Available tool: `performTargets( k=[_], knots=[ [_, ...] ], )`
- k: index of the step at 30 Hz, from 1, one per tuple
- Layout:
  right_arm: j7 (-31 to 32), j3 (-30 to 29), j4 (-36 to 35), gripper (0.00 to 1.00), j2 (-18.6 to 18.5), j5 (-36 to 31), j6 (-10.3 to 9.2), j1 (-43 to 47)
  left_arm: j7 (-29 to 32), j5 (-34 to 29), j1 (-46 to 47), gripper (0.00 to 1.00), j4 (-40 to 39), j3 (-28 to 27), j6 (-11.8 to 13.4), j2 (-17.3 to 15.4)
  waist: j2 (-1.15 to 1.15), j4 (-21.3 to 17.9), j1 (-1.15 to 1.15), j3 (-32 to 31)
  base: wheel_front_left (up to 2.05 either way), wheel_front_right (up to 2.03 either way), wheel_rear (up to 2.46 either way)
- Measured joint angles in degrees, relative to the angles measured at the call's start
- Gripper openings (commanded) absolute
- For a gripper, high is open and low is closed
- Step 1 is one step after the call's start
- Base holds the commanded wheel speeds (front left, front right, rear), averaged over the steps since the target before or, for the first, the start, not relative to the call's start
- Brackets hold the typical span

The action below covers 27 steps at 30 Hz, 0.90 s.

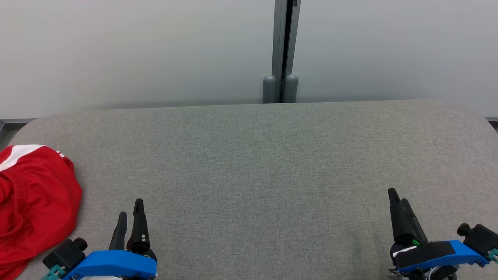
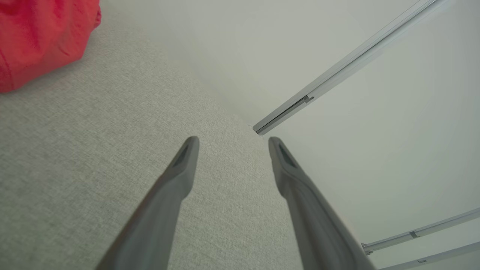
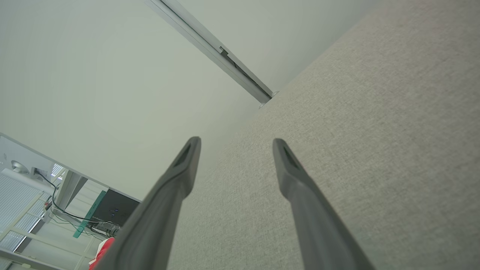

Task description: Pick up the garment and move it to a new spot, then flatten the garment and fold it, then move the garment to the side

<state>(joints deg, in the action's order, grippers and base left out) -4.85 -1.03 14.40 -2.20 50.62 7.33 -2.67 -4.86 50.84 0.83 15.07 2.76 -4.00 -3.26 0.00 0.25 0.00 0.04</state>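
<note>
Worktop (image 1: pixel 249 155): grey fabric, rounded corners.
Garment (image 1: pixel 35 202): red, white trim, crumpled at the 9 o'clock edge.
Left hand (image 1: pixel 130 208): 7 o'clock, fingers spread, empty, pointing to 12, near garment.
Right hand (image 1: pixel 398 195): 5 o'clock, spread, empty.

Bright, flat, diffuse light, evenly spread. Head view sharp; thin soft shadow where the table (image 1: pixel 249 124) meets the wall (image 1: pixel 136 50). Wrist views: left hand (image 2: pixel 231 139) and right hand (image 3: pixel 236 140) go soft toward the lens, table weave crisp. Garment (image 2: pixel 37 37) red looks washed pink in left wrist view.
</note>
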Motion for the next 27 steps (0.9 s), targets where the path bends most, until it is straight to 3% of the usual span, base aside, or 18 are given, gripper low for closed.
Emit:
performTargets(
  k=[27],
  knots=[
    [-4.35, 1.09, 0.55, 1.00, -0.15, -17.39, 0.05, 0.31, -4.35, -19.20, -0.37, 1.00, -0.24, 3.61, 1.37, -1.78, 0.00, 0.21, 0.00, 0.25, 0.00, 0.00, 0.00]
  ],
)
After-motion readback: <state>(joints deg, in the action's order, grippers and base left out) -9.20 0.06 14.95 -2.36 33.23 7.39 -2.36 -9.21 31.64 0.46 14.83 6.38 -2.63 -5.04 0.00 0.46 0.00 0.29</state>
